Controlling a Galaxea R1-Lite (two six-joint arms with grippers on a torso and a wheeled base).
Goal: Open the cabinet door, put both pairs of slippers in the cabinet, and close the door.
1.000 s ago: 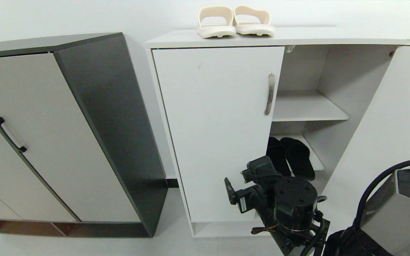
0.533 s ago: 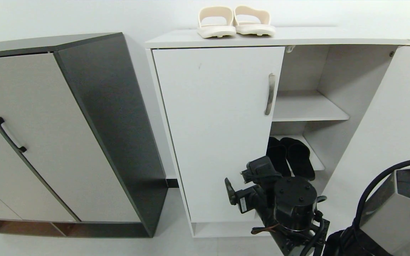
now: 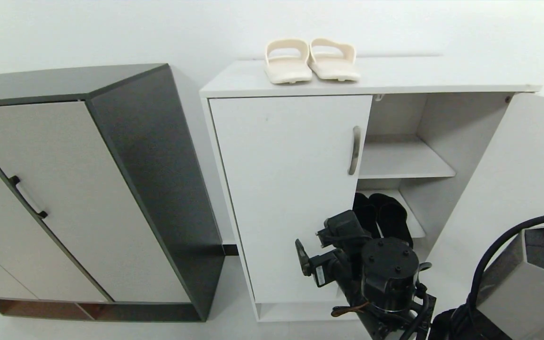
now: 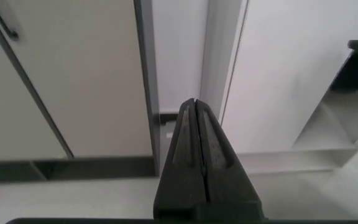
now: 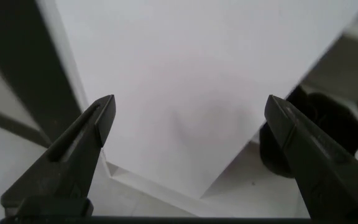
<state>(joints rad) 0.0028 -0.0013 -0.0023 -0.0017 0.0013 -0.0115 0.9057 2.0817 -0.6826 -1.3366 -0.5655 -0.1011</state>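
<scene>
Black slippers (image 5: 319, 127) sit on the lower shelf (image 3: 416, 225) near the right end effector (image 5: 191, 115), spread wide; the left end effector (image 4: 196, 109) is pressed closed.

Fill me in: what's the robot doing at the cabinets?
It is partway through stowing slippers. On the white cabinet the right door is open, and the black pair sits inside on the lower shelf. The cream pair is on the cabinet top, not yet stowed. The right gripper is open and empty, low in front of the closed left door. The left gripper is shut on nothing.
</scene>
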